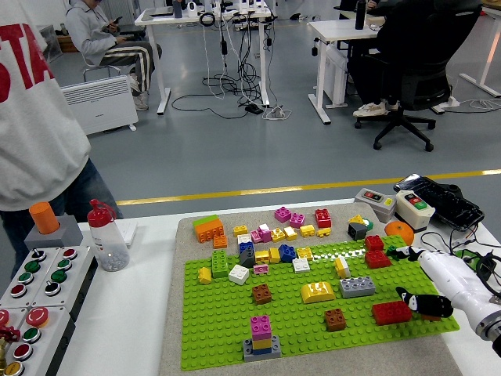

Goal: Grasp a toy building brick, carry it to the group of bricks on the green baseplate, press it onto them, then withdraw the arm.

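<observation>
Your clear bottle [105,239] at left shows speckled contents low down. At lower right, your right hand [427,301] hovers, fingers spread and empty, beside the red brick [391,312] on the green baseplate [211,321].

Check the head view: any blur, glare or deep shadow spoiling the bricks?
Head view: even indoor light, bricks on the green baseplate sharp, shadows soft, a small patch of glare on its far studs; the right hand looks slightly smeared, and the person at the left edge is cropped.

A red brick [391,312] lies flat on the green baseplate [211,329], apparently loose, right of the stacked bricks [261,337].
</observation>
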